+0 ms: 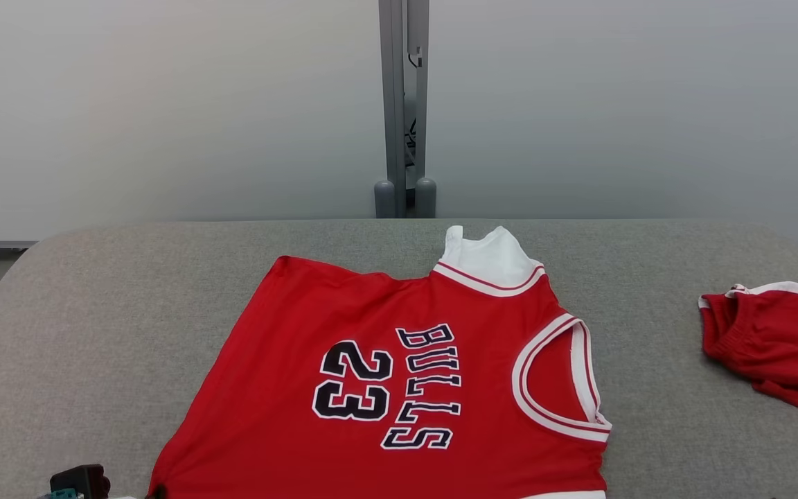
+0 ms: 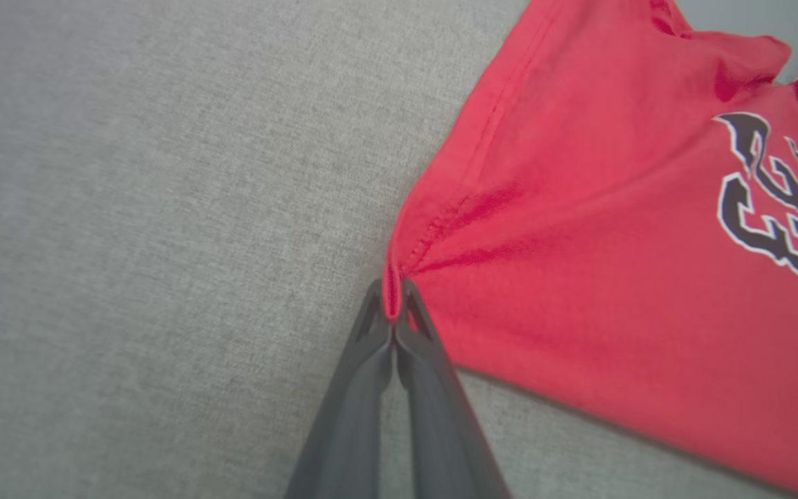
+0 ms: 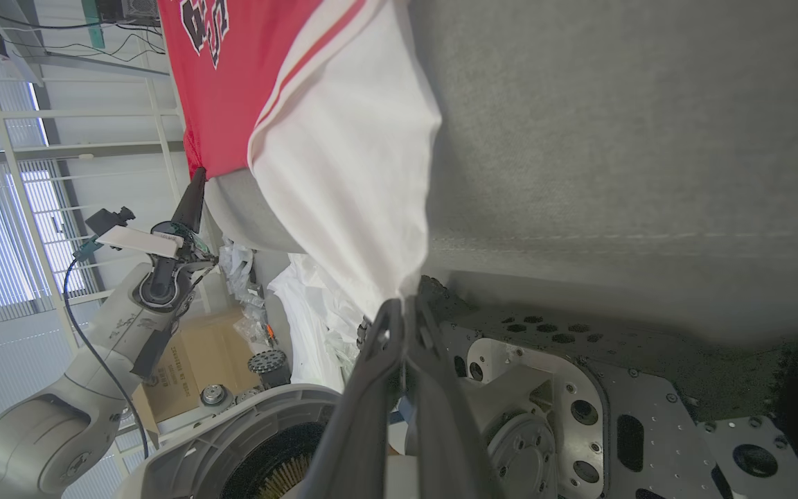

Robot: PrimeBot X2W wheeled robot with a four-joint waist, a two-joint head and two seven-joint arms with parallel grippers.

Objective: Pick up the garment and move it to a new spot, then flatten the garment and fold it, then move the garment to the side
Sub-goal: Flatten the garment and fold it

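Observation:
The garment [image 1: 406, 374] is a red jersey with white trim, "BULLS" and "23" on it, spread on the grey padded table [image 1: 94, 312] with its near edge at the table's front. My left gripper [image 2: 392, 305] is shut on the garment's [image 2: 614, 242] red corner seam, low over the table. The right wrist view has that same left gripper [image 3: 197, 181] pinching the red corner. My right gripper [image 3: 406, 308] is shut on a white corner of the garment [image 3: 343, 152], which hangs stretched over the table's front edge.
A second red piece of clothing with white trim [image 1: 773, 353] lies at the table's right edge. A grey post [image 1: 402, 104] stands behind the table. Below the table's front edge are my base [image 3: 579, 416], a cardboard box [image 3: 191, 360] and white cloths [image 3: 316, 326].

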